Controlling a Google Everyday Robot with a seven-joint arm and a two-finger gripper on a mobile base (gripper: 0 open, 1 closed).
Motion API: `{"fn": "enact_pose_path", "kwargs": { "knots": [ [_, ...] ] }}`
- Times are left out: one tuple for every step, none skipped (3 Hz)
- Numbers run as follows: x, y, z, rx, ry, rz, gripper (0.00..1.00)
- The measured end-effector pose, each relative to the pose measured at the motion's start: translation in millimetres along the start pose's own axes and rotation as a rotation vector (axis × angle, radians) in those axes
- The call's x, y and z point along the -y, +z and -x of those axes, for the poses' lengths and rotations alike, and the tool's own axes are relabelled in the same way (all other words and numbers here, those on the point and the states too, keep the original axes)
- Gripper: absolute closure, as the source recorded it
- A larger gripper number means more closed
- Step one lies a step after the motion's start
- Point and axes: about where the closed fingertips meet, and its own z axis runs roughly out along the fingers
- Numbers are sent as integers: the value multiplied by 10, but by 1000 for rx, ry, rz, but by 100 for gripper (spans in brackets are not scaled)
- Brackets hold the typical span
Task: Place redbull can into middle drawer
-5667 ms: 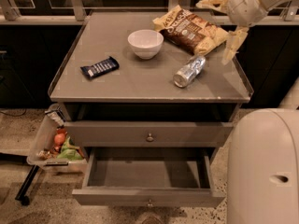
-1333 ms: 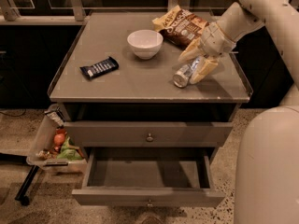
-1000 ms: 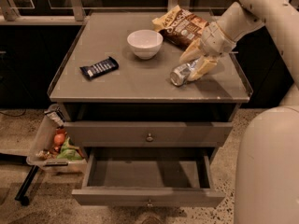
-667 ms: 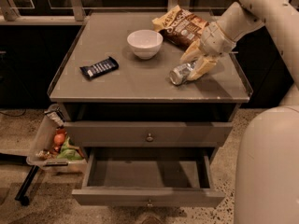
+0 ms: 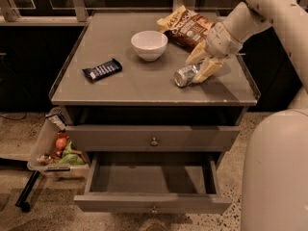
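The gripper (image 5: 201, 65) sits at the right side of the desk (image 5: 130, 88), near a chip bag (image 5: 187, 28). Its jaws are clenched around the can (image 5: 184, 75), which lies on its side there. The middle drawer (image 5: 120, 204) below stands pulled open.

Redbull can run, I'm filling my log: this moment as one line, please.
pincer at redbull can | can lying on cabinet top | middle drawer open | placing not yet done

Partial occlusion.
I have contact: gripper (image 5: 202, 64), right side of surface (image 5: 139, 83), covers far end of redbull can (image 5: 183, 75).
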Motion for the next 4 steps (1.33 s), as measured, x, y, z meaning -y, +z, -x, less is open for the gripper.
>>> {"fn": "enact_pose_path", "kwargs": {
  "knots": [
    [-173, -14, 81, 55, -4, -24, 100],
    [-455, -449, 466, 112, 12, -179, 100],
    [-745, -946, 1147, 170, 63, -359, 100],
    [-1087, -1022, 1466, 245, 176, -468, 100]
  ]
}}
